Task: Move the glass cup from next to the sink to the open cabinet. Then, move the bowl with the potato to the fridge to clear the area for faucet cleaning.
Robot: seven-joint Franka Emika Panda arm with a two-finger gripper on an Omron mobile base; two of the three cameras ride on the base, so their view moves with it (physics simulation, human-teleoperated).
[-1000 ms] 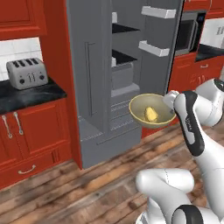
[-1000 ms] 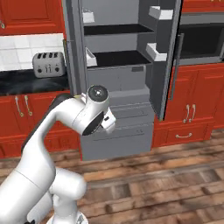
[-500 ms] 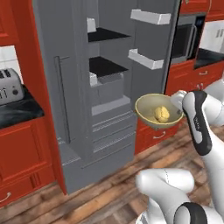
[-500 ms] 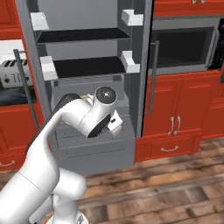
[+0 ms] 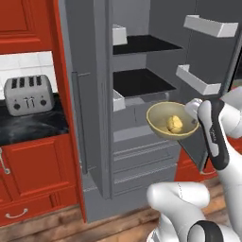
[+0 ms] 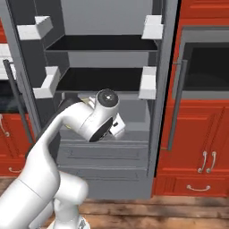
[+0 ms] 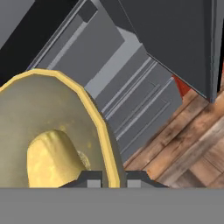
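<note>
1. the gripper is pinched on the near rim of the bowl, 1 finger tip on each side of the yellow wall.
2. the bowl hangs in the air in front of the open fridge, level with its grey drawers, below the 2 dark shelves.
3. the potato lies inside the bowl, near the gripped edge.
4. a toaster stands on the black counter left of the fridge.
5. red cabinets flank the fridge, wooden floor below.
</note>
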